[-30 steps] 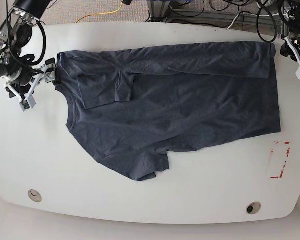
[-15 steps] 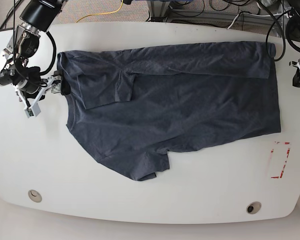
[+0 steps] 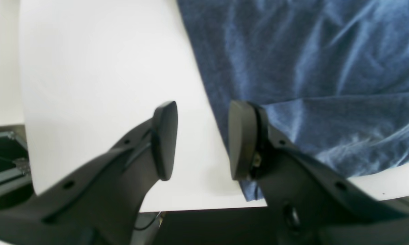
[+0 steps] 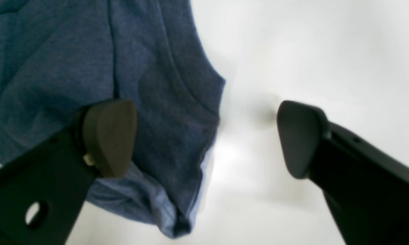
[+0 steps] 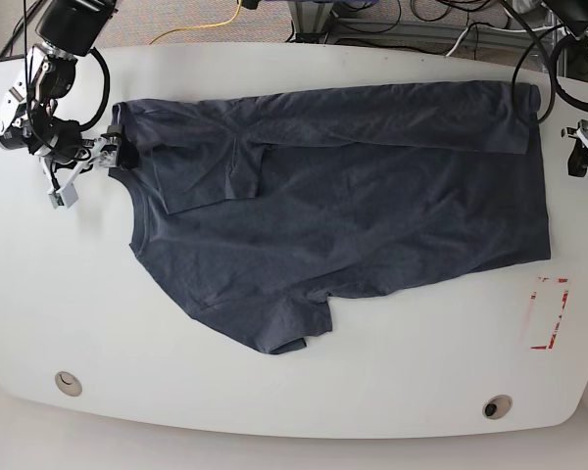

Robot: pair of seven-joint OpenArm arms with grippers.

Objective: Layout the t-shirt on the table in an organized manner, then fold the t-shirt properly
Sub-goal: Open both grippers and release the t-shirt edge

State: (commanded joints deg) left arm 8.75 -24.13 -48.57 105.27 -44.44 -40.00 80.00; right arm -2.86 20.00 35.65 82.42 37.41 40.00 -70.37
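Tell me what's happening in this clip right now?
A two-armed robot is working on a dark t-shirt spread on the white table, its top edge already folded over. The right gripper is open, straddling the shirt's edge at the shoulder. The left gripper is open at the hem corner. Neither holds fabric.

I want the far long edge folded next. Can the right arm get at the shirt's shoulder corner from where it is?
Probably yes. The right tool is open and straddles the edge of the t-shirt, one finger over cloth, the other over bare table. Nothing blocks it.
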